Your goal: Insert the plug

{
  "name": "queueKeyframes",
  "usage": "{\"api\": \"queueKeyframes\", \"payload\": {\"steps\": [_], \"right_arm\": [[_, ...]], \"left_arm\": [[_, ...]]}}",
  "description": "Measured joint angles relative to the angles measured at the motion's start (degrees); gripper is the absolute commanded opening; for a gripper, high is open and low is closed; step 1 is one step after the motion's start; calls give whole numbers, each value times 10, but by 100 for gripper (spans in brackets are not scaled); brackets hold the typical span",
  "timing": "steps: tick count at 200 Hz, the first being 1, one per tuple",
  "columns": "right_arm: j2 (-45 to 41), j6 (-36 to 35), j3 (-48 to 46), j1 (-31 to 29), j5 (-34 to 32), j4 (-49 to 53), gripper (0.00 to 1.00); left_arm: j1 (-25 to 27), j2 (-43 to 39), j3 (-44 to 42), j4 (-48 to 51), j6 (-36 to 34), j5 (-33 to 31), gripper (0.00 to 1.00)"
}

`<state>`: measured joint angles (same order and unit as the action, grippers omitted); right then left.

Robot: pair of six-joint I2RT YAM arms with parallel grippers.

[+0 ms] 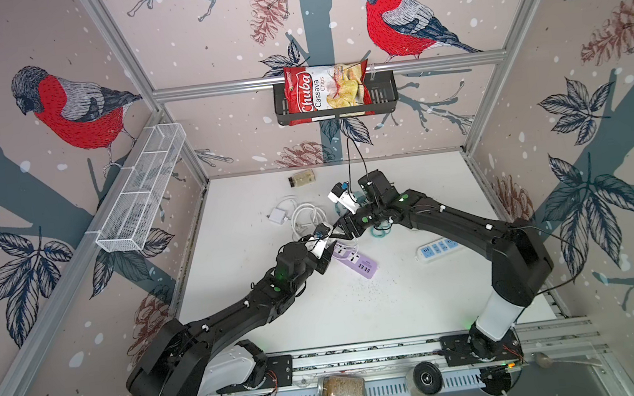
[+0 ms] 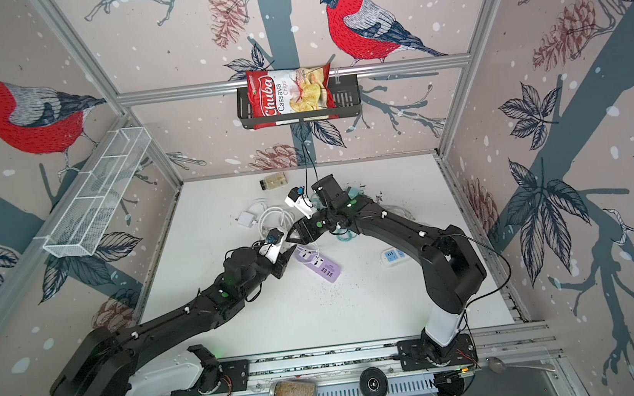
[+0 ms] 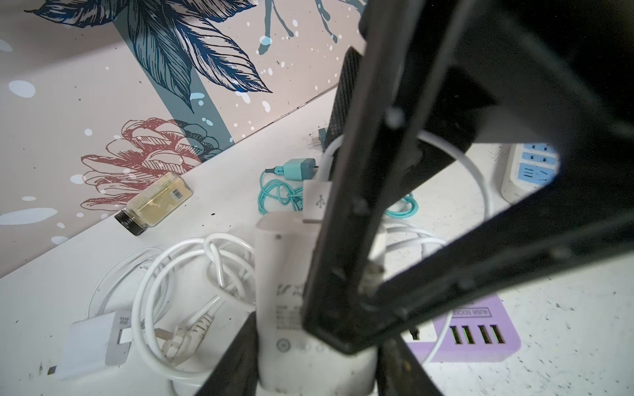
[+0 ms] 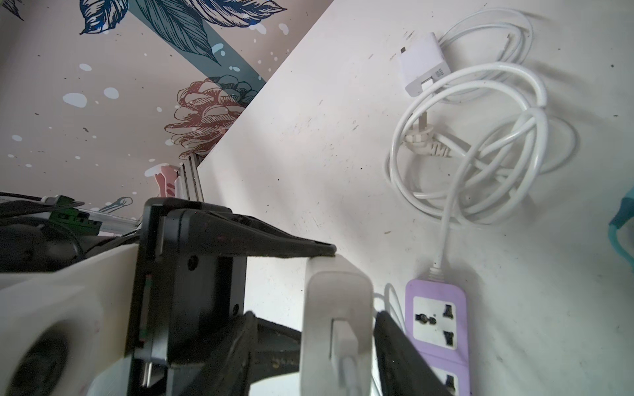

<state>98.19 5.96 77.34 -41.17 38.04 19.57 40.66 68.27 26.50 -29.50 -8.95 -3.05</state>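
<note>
Clamped at about half open in the left gripper: a white charger, with one of that gripper's fingers flat along the charger's upper edge in the right wrist view. Flanking the port end of the same charger: the right gripper, also about half open, with one finger against the charger's side. Cannot tell whether gripping or only touching.

Counted:
- two grippers
- three chargers: the held one, a white spare charger lying on the table, and a teal charger
- two strips: a purple strip and a blue strip
- one white coil, running into the purple strip
- one teal cable
- two jars: a back jar on its side by the wall, and a front jar on the front rail
- one chip bag in a black basket

Plug, white, USB: at the charger's port face, between the right gripper's fingers and just past the left gripper's fingertips. Cannot tell how deep in the port. In both top views, charger and plug together where the two grippers meet, just beside the cord end of the purple strip.
</note>
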Motion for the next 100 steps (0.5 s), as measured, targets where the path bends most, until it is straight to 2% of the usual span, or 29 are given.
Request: {"api": "queueKeyframes", "payload": {"steps": [22, 78, 100], "right_arm": [[1, 0, 0, -1, 0, 0, 48], [6, 0, 0, -1, -6, -2, 28], [7, 0, -1, -1, -7, -5, 16]], "left_arm": [[0, -1, 0, 0, 0, 0, 17], [0, -1, 0, 0, 0, 0, 17], [0, -1, 0, 1, -1, -1, 25]]}}
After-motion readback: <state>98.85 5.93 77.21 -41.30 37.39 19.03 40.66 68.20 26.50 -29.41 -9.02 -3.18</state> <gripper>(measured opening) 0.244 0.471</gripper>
